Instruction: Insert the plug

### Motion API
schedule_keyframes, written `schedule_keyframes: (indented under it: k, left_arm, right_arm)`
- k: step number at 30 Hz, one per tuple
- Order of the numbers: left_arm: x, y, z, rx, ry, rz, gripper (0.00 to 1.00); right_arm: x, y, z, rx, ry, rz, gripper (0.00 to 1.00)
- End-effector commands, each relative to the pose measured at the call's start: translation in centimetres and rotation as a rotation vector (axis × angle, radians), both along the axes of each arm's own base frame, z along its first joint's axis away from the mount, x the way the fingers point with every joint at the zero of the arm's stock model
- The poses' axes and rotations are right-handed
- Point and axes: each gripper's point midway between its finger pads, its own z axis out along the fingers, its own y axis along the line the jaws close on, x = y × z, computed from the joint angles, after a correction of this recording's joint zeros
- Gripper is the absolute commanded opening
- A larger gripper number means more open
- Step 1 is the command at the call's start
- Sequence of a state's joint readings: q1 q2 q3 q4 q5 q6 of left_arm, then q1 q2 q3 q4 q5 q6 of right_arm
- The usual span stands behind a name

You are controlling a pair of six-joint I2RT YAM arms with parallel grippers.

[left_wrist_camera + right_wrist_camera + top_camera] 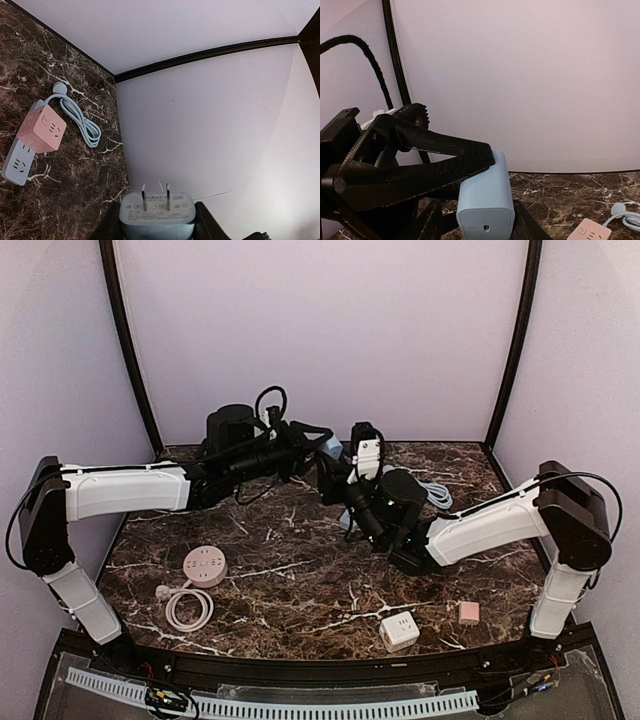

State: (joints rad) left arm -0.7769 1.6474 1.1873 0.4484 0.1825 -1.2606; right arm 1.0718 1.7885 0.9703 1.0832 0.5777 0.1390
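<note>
A light blue plug adapter (pixel 331 447) hangs above the table's back centre, between both grippers. In the left wrist view its two prongs point up in the picture, and my left gripper (pixel 157 222) grips the plug (pixel 156 212) by its sides. In the right wrist view my right gripper (pixel 485 227) flanks the plug's rear end (pixel 485 200), and the left gripper's black finger (pixel 445 160) lies across its top. A pink cube socket (pixel 42 129) sits on a pale power strip (pixel 16 165) with a coiled pale blue cable (pixel 82 125).
A round pink socket with a coiled cord (pixel 204 566) lies front left. A white cube socket (pixel 399 630) and a small pink adapter (pixel 468 613) lie front right. The pale walls stand close behind the grippers.
</note>
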Motion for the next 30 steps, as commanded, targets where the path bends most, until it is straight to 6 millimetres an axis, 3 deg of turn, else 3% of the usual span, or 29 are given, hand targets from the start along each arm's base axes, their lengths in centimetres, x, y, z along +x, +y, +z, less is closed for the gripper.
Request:
schedule_keyframes:
  k: [1, 22, 30]
  left_arm:
    - [-0.8, 0.7, 2.2, -0.035, -0.042, -0.004, 0.01]
    - [-0.5, 0.6, 2.2, -0.025, -0.046, 0.0, 0.01]
    - [-0.4, 0.6, 1.9, -0.018, -0.045, 0.003, 0.01]
  right_arm:
    - [0.9, -0.3, 0.9, 0.013, -0.025, -0.036, 0.41]
    - [1.4, 0.4, 1.0, -0.013, -0.008, -0.023, 0.29]
    - [1.5, 0.9, 0.4, -0.025, 0.013, 0.001, 0.0]
